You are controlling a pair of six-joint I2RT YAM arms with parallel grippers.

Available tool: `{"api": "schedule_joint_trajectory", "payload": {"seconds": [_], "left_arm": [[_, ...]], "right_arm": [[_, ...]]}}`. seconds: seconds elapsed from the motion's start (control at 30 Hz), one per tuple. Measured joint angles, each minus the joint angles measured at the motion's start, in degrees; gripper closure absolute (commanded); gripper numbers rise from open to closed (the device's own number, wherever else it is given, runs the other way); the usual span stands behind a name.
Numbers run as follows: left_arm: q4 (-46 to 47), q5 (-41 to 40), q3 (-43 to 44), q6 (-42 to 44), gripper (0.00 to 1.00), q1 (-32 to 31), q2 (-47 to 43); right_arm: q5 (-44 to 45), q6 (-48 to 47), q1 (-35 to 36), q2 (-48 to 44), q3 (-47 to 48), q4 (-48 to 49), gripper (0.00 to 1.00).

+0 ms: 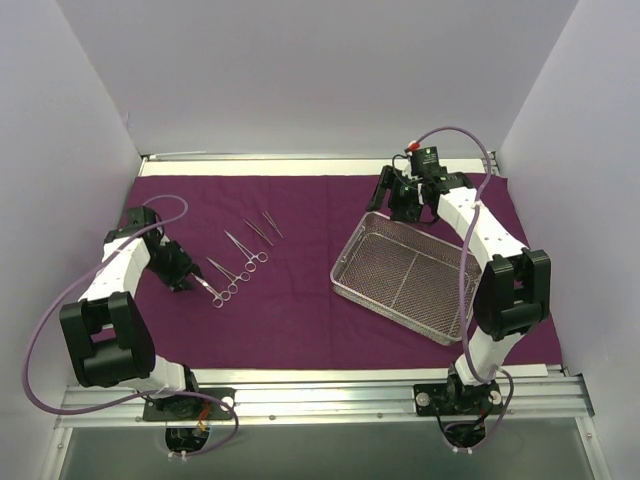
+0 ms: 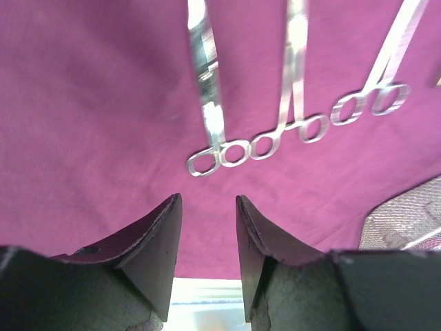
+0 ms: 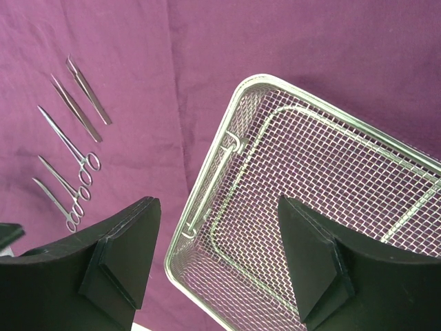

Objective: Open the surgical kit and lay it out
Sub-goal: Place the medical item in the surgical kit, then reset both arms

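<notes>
Flat purple cloth [image 1: 300, 310], aligned forceps [image 2: 207, 76], mesh tray [image 1: 405, 275]; left hand [image 2: 207, 201], right hand [image 3: 217, 207] parted, empty.

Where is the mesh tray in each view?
Top external: tray right of centre.
Left wrist: tray corner only, lower right edge.
Right wrist: tray fills the right half.
Shared landmark: the forceps row, left of the tray in every view.
</notes>
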Motion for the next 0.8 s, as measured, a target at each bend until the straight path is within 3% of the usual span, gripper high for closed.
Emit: {"api": "schedule_joint_trajectory", "payload": {"seconds": [0.13, 0.27, 0.4, 0.53, 0.8], "left_arm": [[-0.63, -0.72, 5.79, 1.95, 0.53, -3.45, 0.09], [-0.31, -1.51, 13.4, 3.98, 0.53, -11.82, 0.33], [1.01, -0.94, 18.95, 5.25, 0.52, -19.45, 0.7], [2.51, 0.52, 18.88, 5.53, 0.5, -22.38, 0.74], [9.01, 1.51, 9.35, 5.42, 0.48, -22.53, -1.9]], "right_arm": [[0.0, -0.35, -0.04, 0.0, -0.07, -0.74, 0.28], [0.72, -0.87, -0.31, -1.05, -2.21, -0.9, 0.08], [2.62, -1.09, -0.39, -5.05, -7.67, -2.43, 0.0], [4.61, -0.68, -0.37, -11.96, -14.95, -2.67, 0.0], [5.14, 0.26, -0.02, -26.29, -27.52, 3.48, 0.0]]}}
